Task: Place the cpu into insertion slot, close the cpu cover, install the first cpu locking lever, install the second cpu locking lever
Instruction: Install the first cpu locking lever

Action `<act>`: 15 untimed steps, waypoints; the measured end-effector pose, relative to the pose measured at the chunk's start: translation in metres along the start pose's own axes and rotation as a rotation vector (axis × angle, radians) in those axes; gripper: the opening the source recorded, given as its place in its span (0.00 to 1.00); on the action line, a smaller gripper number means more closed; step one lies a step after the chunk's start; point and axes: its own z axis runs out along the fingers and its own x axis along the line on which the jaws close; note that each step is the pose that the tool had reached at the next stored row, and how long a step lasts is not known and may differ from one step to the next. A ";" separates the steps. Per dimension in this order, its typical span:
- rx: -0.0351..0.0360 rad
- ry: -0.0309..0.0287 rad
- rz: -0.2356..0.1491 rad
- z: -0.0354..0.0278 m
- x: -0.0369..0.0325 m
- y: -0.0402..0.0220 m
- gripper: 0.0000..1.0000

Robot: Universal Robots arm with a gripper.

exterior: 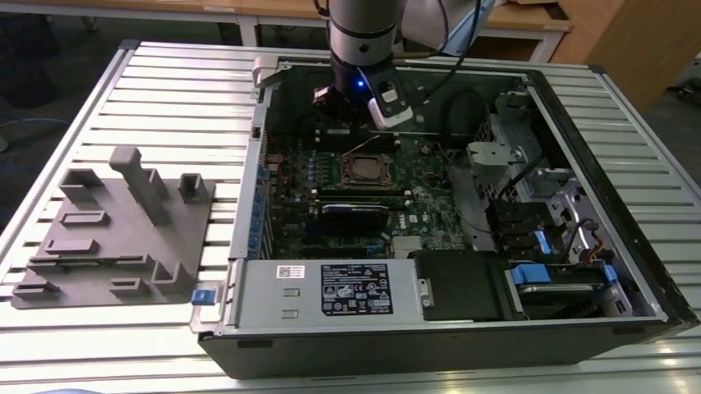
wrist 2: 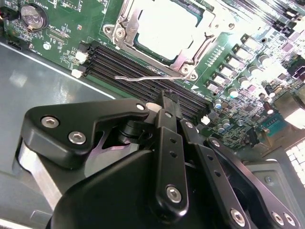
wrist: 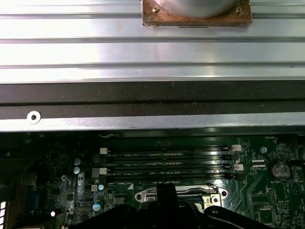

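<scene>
Your gripper (wrist 2: 164, 99), pressed together, hangs over the memory slots (wrist 2: 119, 64). The cpu (wrist 2: 164, 24) sits under the cover (wrist 2: 125, 29); a lever (wrist 2: 143, 77) lies alongside.

The arm (exterior: 363, 33) stands upright, with the wrist straight above the gripper (wrist 2: 164, 101). The gripper hangs tip-down just beyond the slot (exterior: 367, 168), on its far side in the exterior view. Its jaws are pressed together, holding nothing.
</scene>
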 end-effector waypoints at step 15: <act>-0.0003 -0.0001 0.000 0.0057 -0.0086 -0.0007 0.11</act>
